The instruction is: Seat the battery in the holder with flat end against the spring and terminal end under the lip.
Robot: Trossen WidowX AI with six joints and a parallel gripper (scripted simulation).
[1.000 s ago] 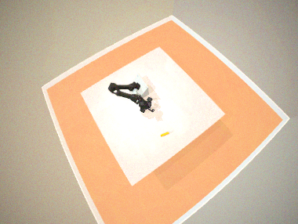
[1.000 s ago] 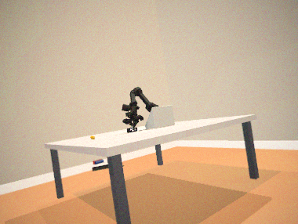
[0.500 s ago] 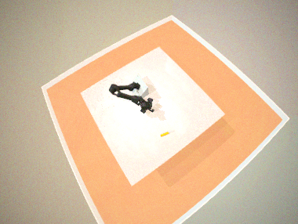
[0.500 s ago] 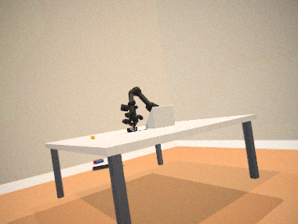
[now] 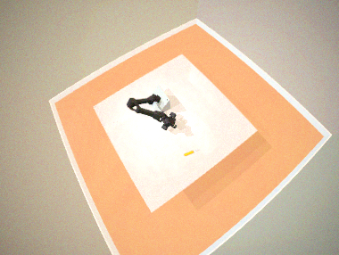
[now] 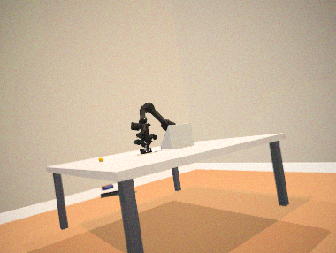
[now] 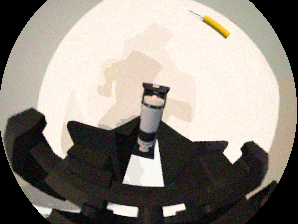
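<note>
Our main worry is tilt: in the wrist view the battery (image 7: 151, 115) lies lengthwise over the holder (image 7: 156, 88), and we cannot tell whether it sits flat or has one end riding high. The gripper (image 5: 169, 121) (image 6: 146, 151) (image 7: 144, 131) is closed on the battery, its fingers along the two sides near the end closer to the camera. If that end went down out of line, the other could catch on the holder's raised far end, and pushing on would jam it or load the holder. We cannot tell which end has the lip, so a push the wrong way could squeeze past it instead of taking up the spring. Gripping near one end, we might also twist the battery as the fingers part, or drag the holder along if a finger rubs its wall. Letting go before the battery is down could let it tip or spring out. Around us, the yellow-handled tool (image 5: 188, 153) (image 6: 101, 159) (image 7: 216, 27) lies on the table (image 5: 134, 169) (image 6: 212, 152) (image 7: 235, 75), well apart from the holder and not in the way. The pale wedge-shaped block (image 5: 164, 103) (image 6: 179, 135) stands near the arm (image 5: 144, 108) (image 6: 148, 108), behind the work, so a retreat straight up looks safest. The fingers themselves hide part of the holder's near end, which makes judging the fit harder.
</note>
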